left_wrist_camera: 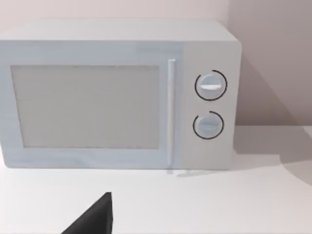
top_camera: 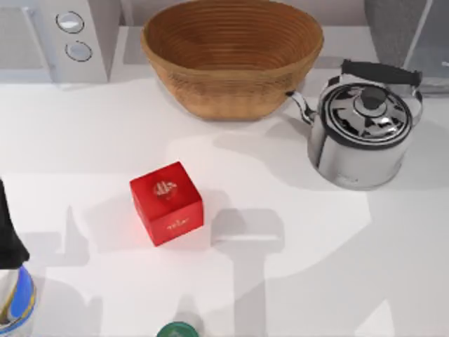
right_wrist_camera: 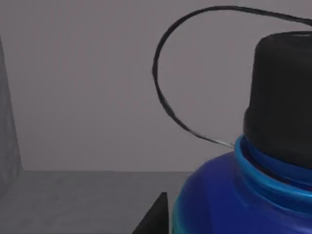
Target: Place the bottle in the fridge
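Your right wrist view has the bottle (right_wrist_camera: pixel 234 200) right up against the camera, lower right of the frame: blue shoulder, black screw cap (right_wrist_camera: pixel 280 92) above it, thin wire loop (right_wrist_camera: pixel 163 97) arcing out to upper centre. Behind it you get plain grey walls and a grey floor, so it sits in a grey-walled compartment (right_wrist_camera: pixel 73 97). A dark piece of the right gripper (right_wrist_camera: pixel 153 217) shows at the bottom edge, just beside the bottle's side. You can't tell whether those jaws are clamped on it or slack. Your left wrist view faces the microwave (left_wrist_camera: pixel 97 97), door shut, two dials at right centre of the frame. A dark bit of the left gripper (left_wrist_camera: pixel 92 219) is at the bottom edge over the white table (left_wrist_camera: pixel 219 204); you can't tell its jaw state either. In your top view: wicker basket (top_camera: pixel 231 56) top centre, steel kettle (top_camera: pixel 365 130) right, red cube (top_camera: pixel 167 203) left of centre, green-capped item (top_camera: pixel 177 330) at the bottom edge, black-white-blue object (top_camera: pixel 12 281) at the lower left edge, grey cabinet (top_camera: pixel 400 31) upper right corner.
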You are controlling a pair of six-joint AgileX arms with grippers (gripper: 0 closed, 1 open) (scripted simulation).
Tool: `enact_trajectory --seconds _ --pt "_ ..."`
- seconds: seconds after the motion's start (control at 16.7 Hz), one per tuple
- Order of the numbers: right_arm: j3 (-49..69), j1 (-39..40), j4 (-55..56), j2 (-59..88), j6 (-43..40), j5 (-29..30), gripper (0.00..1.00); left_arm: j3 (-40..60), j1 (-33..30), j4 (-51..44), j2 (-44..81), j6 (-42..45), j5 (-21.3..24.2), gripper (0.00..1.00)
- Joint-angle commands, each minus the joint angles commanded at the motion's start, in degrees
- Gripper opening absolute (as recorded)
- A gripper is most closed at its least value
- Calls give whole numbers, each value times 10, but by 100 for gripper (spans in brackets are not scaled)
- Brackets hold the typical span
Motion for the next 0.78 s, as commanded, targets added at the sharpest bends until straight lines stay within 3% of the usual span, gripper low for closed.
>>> enact_trajectory --seconds 0.24,0.54,0.78 --pt "102 11 -54 55 1 11 1 0 0 0 0 0 0 100" --pt "116 13 -65 64 2 13 1 0 0 0 0 0 0 100" --pt "116 13 -65 64 2 13 31 0 0 0 0 0 0 100"
